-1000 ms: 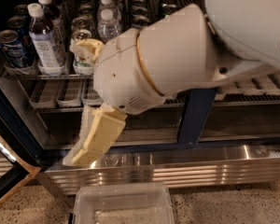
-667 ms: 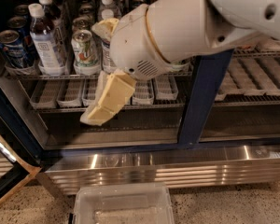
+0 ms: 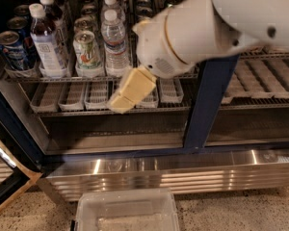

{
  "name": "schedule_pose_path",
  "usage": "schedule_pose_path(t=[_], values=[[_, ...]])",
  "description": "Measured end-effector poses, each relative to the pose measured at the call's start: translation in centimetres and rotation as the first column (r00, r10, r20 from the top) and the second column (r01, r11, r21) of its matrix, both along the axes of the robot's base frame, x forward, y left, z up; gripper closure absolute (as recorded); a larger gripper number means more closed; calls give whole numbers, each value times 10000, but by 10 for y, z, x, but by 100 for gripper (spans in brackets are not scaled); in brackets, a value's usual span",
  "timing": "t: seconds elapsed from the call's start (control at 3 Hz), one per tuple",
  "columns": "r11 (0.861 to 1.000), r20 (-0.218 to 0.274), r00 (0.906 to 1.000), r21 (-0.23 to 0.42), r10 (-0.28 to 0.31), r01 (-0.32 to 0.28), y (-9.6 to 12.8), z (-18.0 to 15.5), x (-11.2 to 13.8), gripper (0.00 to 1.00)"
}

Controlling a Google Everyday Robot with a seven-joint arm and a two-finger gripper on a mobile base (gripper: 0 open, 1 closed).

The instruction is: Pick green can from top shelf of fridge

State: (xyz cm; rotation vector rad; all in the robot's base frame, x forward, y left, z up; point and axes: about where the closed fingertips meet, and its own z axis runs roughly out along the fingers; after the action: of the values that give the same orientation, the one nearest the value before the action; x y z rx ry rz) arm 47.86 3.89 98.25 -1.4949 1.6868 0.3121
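Your claw (image 3: 121,101) has swung right and a little up since a moment ago, uncovering a water bottle (image 3: 116,42). You cannot tell whether it is open, and nothing shows in its hold. It hangs before the fridge (image 3: 209,105), just below the top shelf (image 3: 58,77). Up-left of it, behind a white can (image 3: 86,52), the green can (image 3: 85,27) sits dark, its label unreadable.

1. The white arm (image 3: 221,23), upper right, is softly lit, not washed out.
2. Glare streaks the steel base panel (image 3: 183,170) of the fridge (image 3: 202,105).
3. Its far left interior lies in shadow.
4. The gripper (image 3: 127,94), left of centre, is evenly lit.
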Motion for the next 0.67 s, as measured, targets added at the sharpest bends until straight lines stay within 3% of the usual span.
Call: schedule_pose_path(t=[0.33,0.67], values=[[9799,125,9799,-73,-1993,1994,-34,-30,-7,0],[9747,212,9745,9,-2236,2236,-36,-39,-5,0]])
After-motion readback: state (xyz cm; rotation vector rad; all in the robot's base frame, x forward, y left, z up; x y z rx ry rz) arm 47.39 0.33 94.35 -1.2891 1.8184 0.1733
